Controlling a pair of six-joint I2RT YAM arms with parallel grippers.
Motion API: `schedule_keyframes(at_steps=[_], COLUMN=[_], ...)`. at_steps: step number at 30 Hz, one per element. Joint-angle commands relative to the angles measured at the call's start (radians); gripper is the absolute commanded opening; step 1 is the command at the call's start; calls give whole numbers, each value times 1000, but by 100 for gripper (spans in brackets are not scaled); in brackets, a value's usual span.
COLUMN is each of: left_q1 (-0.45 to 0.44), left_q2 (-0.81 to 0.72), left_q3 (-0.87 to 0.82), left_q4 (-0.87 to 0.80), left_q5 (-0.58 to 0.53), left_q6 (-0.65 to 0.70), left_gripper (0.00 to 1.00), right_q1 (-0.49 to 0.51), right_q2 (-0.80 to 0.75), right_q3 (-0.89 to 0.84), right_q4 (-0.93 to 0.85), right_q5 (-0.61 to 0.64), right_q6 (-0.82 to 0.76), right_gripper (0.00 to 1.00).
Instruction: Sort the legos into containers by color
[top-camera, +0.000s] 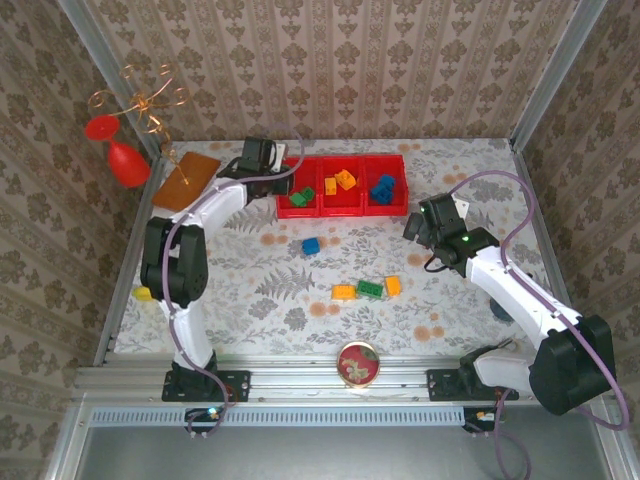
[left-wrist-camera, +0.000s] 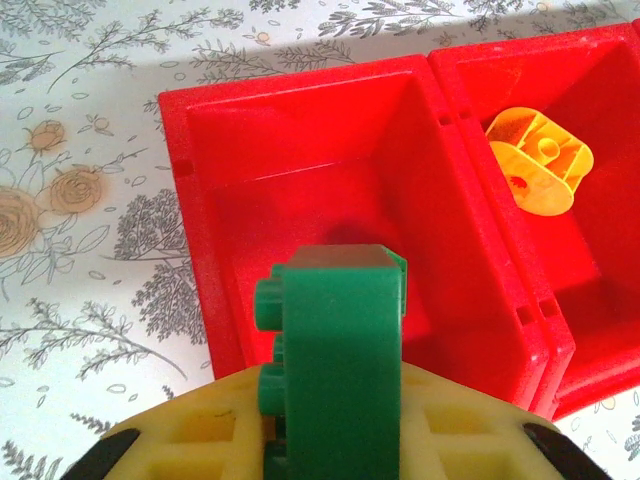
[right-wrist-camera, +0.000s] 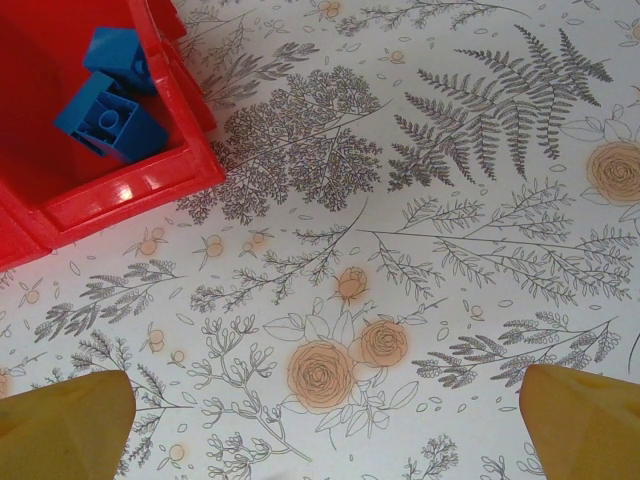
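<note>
The left claw (left-wrist-camera: 332, 452) is pinching a green brick (left-wrist-camera: 340, 330) just above the end bin of the red tray (left-wrist-camera: 195, 190). The brick looks light, hard and slick, so I would squeeze its flat sides, not the studs. The right claw (right-wrist-camera: 322, 428) hangs spread wide beside the tray's far end.
</note>
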Motion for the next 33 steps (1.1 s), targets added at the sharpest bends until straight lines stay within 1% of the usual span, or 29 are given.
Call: schedule_keyframes(at_steps=[1,19,29,33], left_q1=[0,-25,-28,-30], left_q2=[32,135,151,130], left_q3=[45,141,180,168], left_q4=[5,1,2,1], left_q5=[21,-7,-16,-11], left_q6=[-8,-1,-12,-12], left_gripper=[23,26,45,48], right_q1=[-5,-5,25,58], right_q2=[-27,-17,-22,-27], right_q3=[-3,-31,-45,-38], right_q4=[-27,0,-27,-76], right_q5=[-11,-35,-89,-87], right_q6=[19,19,-22,-35], right_gripper=[100,100,100,100])
